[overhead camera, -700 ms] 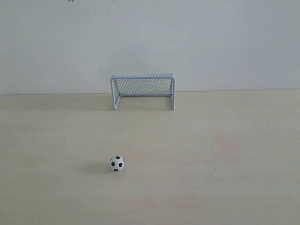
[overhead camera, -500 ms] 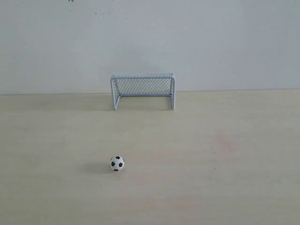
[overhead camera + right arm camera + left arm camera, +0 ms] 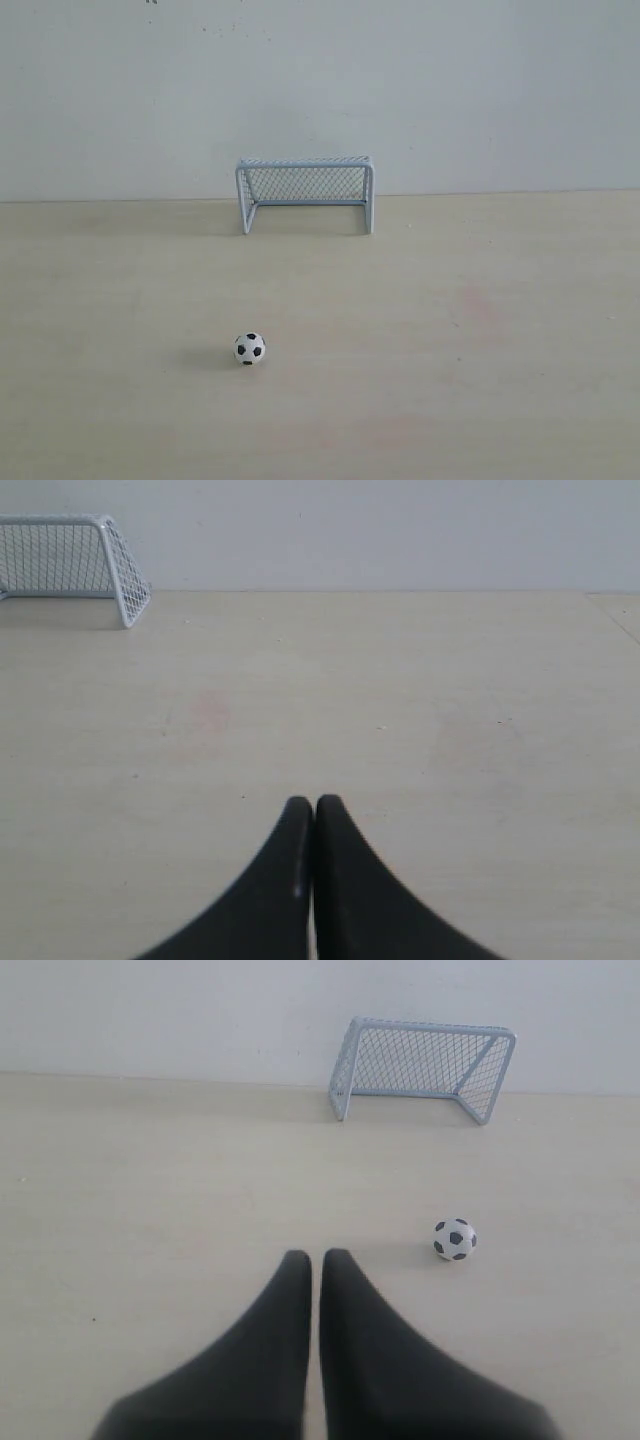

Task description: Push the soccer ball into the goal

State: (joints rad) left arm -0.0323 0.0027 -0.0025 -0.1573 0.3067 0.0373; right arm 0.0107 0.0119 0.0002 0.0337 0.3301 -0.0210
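Observation:
The soccer ball (image 3: 250, 348) rests on the pale wooden table, well in front of the goal (image 3: 305, 193), whose open mouth faces the ball from the back by the wall. Neither arm shows in the exterior view. In the left wrist view my left gripper (image 3: 316, 1257) is shut with nothing in it, a short way from the soccer ball (image 3: 455, 1240), with the goal (image 3: 420, 1063) further off. My right gripper (image 3: 314, 803) is shut and holds nothing; only a corner of the goal (image 3: 75, 565) shows in its view and the ball is out of view.
The table (image 3: 480, 330) is a light wood surface that ends at a plain grey-white wall (image 3: 480, 90) right behind the goal. A faint reddish stain (image 3: 470, 300) marks the wood to the right of the ball.

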